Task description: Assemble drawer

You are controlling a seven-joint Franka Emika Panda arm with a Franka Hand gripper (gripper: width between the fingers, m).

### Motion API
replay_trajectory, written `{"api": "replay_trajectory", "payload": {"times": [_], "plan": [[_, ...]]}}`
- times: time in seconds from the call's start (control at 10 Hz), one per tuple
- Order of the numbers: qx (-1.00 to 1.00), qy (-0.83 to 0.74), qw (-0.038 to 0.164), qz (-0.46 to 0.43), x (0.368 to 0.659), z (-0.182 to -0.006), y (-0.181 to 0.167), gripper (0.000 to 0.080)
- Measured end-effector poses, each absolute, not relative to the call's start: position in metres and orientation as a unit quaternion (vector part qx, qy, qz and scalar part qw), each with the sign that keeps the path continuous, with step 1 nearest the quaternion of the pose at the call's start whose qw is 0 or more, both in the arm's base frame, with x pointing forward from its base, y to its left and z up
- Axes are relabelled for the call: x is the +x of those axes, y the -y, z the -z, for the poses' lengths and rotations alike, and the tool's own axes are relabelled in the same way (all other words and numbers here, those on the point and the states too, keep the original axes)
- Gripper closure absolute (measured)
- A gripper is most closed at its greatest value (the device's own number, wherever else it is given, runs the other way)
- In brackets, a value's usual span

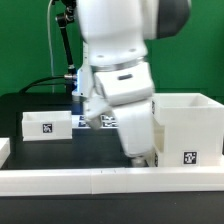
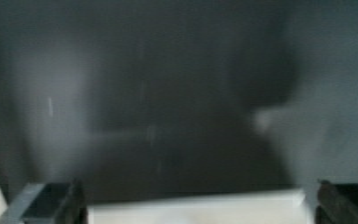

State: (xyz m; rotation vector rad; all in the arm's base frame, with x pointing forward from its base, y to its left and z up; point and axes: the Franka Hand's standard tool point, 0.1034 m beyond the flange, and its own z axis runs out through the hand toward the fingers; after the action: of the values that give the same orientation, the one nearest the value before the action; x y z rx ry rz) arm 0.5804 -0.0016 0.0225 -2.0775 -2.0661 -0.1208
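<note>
The arm reached down over the black bench, its white body filling the middle of the exterior view. The jaws hung low, close above the bench and just behind the long white rail that ran along the near edge. In the wrist view the two dark fingers stood at opposite sides of the picture, so the jaws were spread wide with nothing between them. That view was blurred. Beyond the fingers it showed only dark bench surface and a pale strip between the fingertips, and I could not tell what the strip was.

The large open-topped box of the drawer stood just beside the jaws, on the exterior view's right of them. A black-and-white tag on its front face sat about level with the jaws. Whether the jaws touched the box's near corner could not be told.

A shallow tray with a tag on its front lay well apart from the jaws, on the exterior view's left of them and farther back. The marker board lay behind the jaws, partly hidden by the arm.
</note>
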Motion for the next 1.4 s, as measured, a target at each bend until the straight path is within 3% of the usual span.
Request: {"api": "replay_trajectory", "payload": {"times": [0.5,0.9,1.4], "plan": [[-0.752,0.651,0.102,0.033,0.549,-0.029,0.077,0.0150],[-0.770,0.632,0.082,0.026,0.506,-0.051,0.089,0.0150],[-0.816,0.571,0.086,0.019,0.505,-0.047,0.088,0.0150]]}}
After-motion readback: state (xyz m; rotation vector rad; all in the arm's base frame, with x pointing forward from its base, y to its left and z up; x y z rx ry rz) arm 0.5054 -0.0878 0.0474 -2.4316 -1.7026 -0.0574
